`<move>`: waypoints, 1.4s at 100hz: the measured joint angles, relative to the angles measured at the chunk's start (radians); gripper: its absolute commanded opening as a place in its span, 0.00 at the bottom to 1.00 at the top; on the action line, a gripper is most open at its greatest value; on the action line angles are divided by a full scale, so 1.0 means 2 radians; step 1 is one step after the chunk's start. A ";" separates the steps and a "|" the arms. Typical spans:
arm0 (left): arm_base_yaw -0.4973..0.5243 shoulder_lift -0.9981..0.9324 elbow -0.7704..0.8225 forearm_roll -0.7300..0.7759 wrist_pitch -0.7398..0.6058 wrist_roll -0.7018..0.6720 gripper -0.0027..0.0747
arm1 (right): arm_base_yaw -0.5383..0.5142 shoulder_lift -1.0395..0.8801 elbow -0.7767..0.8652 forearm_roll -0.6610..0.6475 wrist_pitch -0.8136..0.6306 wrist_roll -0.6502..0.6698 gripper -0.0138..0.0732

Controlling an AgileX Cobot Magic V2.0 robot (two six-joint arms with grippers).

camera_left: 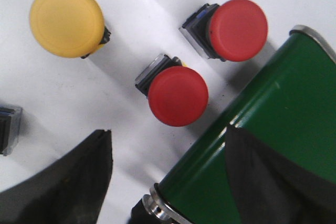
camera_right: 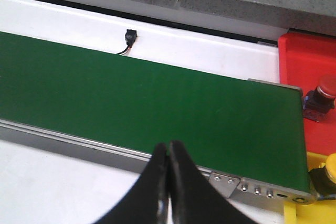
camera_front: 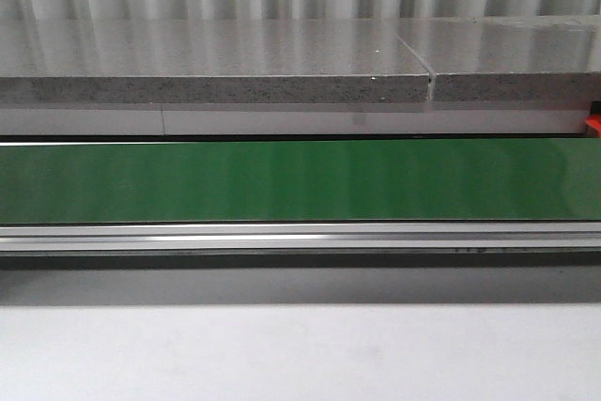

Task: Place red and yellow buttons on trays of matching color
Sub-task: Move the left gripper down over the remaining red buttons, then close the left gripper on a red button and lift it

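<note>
Red caps draw our eye first: under the left pincer (camera_left: 168, 177) two red buttons lie on the white bench (camera_left: 79, 103), the nearer red button (camera_left: 178, 96) just beside the green conveyor belt (camera_left: 262, 129), the farther red button (camera_left: 237, 29) a little beyond it, also close to the belt's edge. A yellow button (camera_left: 66, 20) lies well apart from both. The left pincer's fingers stand wide apart — empty, hovering above the nearer red one.

We judge the step in hand to be picking that nearer red button. To do it well we should centre the fingers on its cap, since one finger already overlaps the belt and could catch the roller end on the way down.

At the belt's other end, the right wrist view shows a red tray (camera_right: 310, 66) already carrying a red button (camera_right: 320, 94), and a yellow tray (camera_right: 315, 203) with a yellow cap just visible. The right pincer (camera_right: 169, 148) has its fingers pressed together, holding nothing, above the belt's near rail. The front view shows only bare belt — neither arm.
</note>
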 measured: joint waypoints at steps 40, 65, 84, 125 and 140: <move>0.001 0.062 -0.016 -0.043 0.011 0.000 0.60 | 0.000 0.000 0.000 0.000 0.000 0.000 0.08; 0.001 0.080 -0.016 -0.043 0.007 0.000 0.59 | 0.000 0.000 0.000 0.000 0.000 0.000 0.08; 0.001 0.080 -0.016 -0.043 0.000 0.000 0.44 | 0.000 0.000 0.000 0.000 0.000 0.000 0.08; 0.001 0.080 -0.016 -0.043 -0.005 0.013 0.27 | 0.000 0.000 0.000 0.000 0.000 0.000 0.08; 0.001 0.062 -0.016 -0.040 -0.005 0.044 0.27 | 0.000 0.000 0.000 0.000 0.000 0.000 0.08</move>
